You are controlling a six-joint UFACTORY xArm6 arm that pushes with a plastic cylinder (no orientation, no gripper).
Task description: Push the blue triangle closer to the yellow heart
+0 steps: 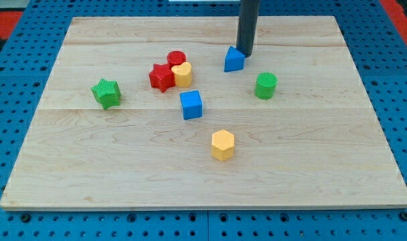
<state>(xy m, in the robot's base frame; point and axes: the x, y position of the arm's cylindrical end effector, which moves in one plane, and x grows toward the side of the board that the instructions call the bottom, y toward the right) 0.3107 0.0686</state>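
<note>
We work on a pale wooden counter [310, 167] set over a blue pegboard [397, 80]. Our rod stands upright at the far side; it has no jaws, and my tip [246, 53] touches the blue triangle's [234, 60] far right edge. The yellow heart [183, 74] lies left of it, pressed against a red star [161, 77] and a red cylinder [176, 58]. Nothing stands between them.
</note>
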